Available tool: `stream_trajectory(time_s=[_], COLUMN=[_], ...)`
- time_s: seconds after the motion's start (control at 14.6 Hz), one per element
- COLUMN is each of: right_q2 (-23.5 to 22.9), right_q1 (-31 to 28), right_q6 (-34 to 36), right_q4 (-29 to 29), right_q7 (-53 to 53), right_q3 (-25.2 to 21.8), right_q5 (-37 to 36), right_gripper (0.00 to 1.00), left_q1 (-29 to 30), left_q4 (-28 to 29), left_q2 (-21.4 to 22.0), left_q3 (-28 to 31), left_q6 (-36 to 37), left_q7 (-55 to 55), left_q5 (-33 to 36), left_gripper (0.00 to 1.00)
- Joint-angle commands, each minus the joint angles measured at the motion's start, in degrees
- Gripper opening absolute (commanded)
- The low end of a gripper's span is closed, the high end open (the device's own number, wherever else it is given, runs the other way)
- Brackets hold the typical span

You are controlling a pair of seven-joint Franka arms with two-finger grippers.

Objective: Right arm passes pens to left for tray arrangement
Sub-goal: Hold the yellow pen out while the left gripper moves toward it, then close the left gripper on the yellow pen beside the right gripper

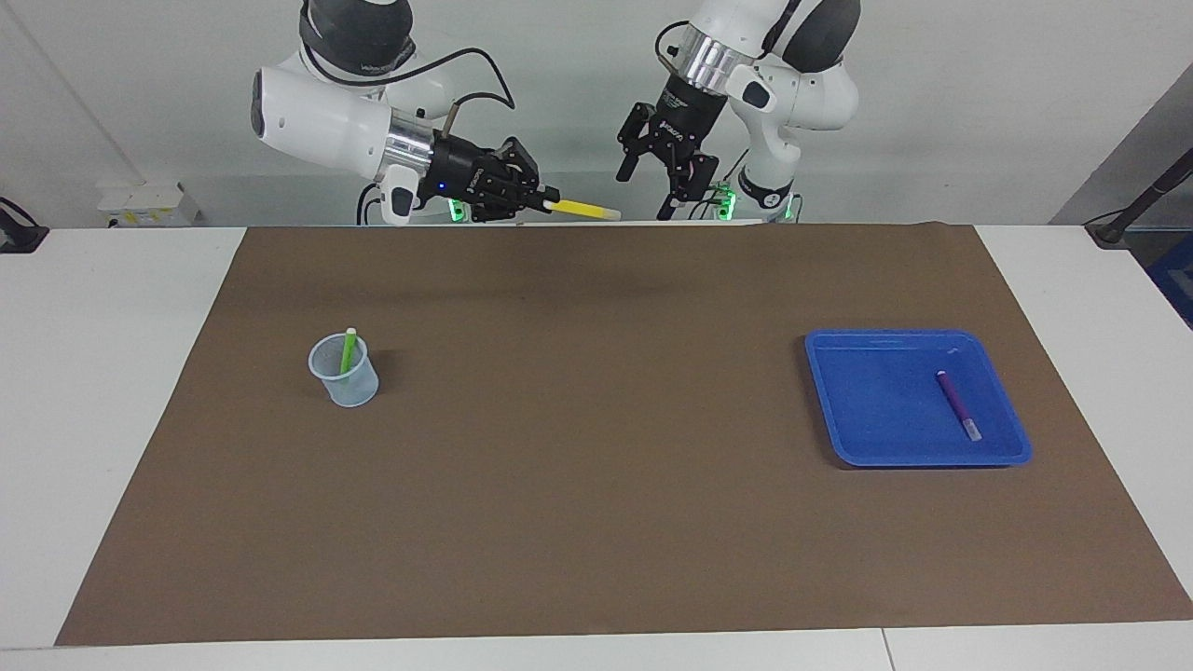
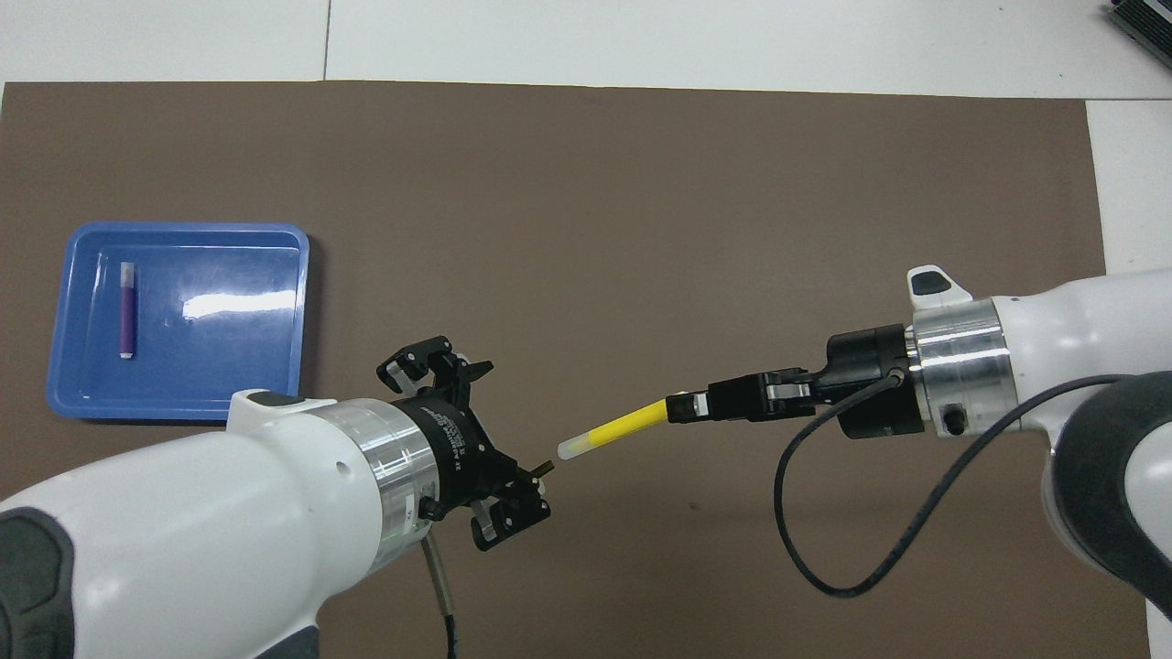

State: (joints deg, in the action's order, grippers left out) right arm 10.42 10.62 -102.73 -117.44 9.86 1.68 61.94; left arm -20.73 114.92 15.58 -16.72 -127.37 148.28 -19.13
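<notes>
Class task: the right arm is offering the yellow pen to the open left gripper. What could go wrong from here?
1. The right gripper holds the yellow pen by one end only; it might tilt or slip at the handover.
2. The left gripper is open but not around the pen; closing now would probably miss.

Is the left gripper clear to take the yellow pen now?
Probably yes: the left gripper is open, the yellow pen's pale tip points at it, and nothing lies between; the right gripper holds the other end.
</notes>
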Motion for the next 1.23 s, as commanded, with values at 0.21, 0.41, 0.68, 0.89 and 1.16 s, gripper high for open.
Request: stream_trajectory(time_s=[0.21,0.41,0.68,0.89,1.16], right_q2=[1.62,1.62,1.62,1.62,1.62], right_q1=[0.28,0.28,0.37,0.28,0.28], right_q6=[-1.33,-1.33,-1.24,-1.24,-1.33], right_q4=[-1.91,-2.00,-1.91,-1.91,-1.91], right_q7=[1.57,1.57,1.57,1.57,1.66], right_q3=[-0.10,-0.10,-0.10,-0.10,-0.10], right_q5=[2.92,2.92,2.92,2.92,2.92], right_gripper=[0.00,0.00,0.00,0.00,0.00], left_q1=[-5.64,-6.17,-6.17,-6.08,-6.17], left_q4=[0.48,0.39,-0.49,-1.54,-1.63], left_q2=[-2.66,-3.45,-3.45,-3.54,-3.54], left_q3=[-0.33,-1.21,-1.21,-1.30,-1.21], left_q6=[-6.14,-5.35,-2.01,0.89,1.69], left_q7=[-0.71,-0.97,-1.06,-1.15,-1.24], left_q5=[1.38,1.47,1.73,1.73,1.82], left_gripper=[0.90,0.82,0.46,0.16,0.00])
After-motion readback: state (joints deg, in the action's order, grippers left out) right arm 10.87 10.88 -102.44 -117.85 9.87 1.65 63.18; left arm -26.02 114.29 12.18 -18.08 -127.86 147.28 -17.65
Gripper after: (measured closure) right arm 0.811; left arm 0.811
